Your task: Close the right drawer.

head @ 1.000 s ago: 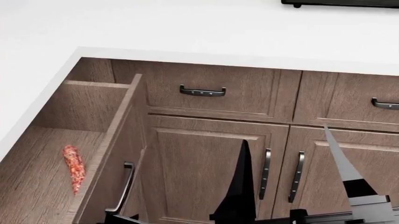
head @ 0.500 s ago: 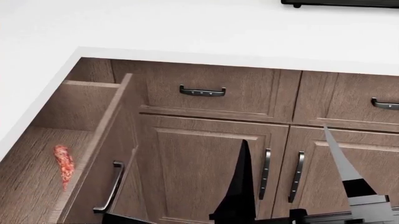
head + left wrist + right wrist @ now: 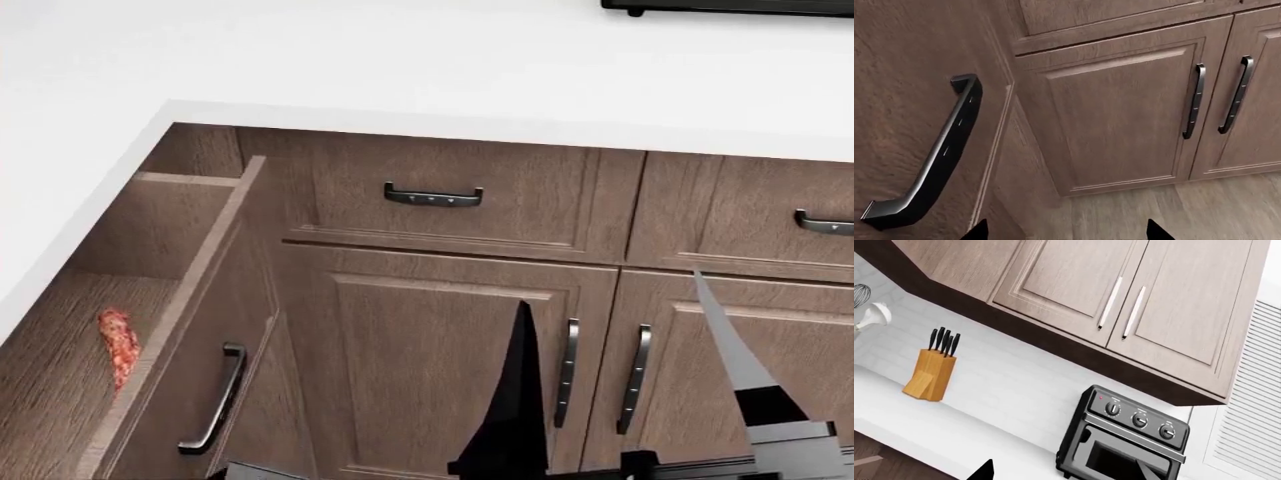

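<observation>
The right drawer (image 3: pixel 200 330) has slid further in than a moment ago; left gripper (image 3: pixel 1064 231) spread apart, the right one's state unclear.

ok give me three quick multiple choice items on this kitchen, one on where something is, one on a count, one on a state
1. Where does the reddish item lie?
A. on the white counter
B. inside the right drawer
C. on the floor

2. How many knobs does the black toaster oven show?
A. one
B. three
C. five

3. What state is the right drawer in?
A. partly open
B. fully shut
C. lifted out of the cabinet

Answers:
1 B, it rests on the drawer's plank floor.
2 B, three round knobs sit in a row above the oven door.
3 A, its front with the dark bar handle stands out from the cabinet and the inside shows.
</observation>
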Robot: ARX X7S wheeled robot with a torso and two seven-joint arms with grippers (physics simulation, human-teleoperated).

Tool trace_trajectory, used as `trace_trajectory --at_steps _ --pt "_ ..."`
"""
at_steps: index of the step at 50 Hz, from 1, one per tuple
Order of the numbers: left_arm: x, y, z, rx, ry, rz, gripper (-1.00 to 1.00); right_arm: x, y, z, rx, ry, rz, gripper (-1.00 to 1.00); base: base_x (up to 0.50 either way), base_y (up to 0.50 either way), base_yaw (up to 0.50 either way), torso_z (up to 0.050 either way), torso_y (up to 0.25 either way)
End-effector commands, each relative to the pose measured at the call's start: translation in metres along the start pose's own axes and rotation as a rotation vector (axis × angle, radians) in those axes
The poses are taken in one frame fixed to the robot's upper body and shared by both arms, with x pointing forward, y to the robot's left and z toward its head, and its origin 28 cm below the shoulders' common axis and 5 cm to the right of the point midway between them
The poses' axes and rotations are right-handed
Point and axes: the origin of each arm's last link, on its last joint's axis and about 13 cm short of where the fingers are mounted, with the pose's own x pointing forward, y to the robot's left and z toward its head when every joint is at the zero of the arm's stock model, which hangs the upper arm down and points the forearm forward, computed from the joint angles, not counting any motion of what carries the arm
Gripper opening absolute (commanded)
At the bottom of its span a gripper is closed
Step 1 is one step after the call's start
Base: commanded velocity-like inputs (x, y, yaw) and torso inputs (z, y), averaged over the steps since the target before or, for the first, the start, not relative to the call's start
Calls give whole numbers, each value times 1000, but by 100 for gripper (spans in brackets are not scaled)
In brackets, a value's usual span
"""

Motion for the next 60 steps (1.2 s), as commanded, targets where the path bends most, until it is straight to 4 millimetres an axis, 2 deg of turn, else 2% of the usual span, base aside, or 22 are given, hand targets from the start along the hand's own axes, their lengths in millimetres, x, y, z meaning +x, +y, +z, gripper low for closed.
trace_trajectory --at_steps 1,11,20,35,60 --pt "9 11 -8 106 31 158 100 0 0 0 0 0 -1 100 0 0 0 0 0" --pt "15 17 -10 176 50 246 100 1 1 -1 1 -1 -2 100 0 0 0 0 0" --pt "23 23 -13 214 146 407 100 0 0 0 1 -2 -3 100 0 0 0 0 0" --pt "23 32 -15 204 232 508 100 2 0 0 3 -3 -5 100 0 0 0 0 0" --pt "21 47 -16 297 362 745 100 2 0 0 5 -7 -3 100 0 0 0 0 0"
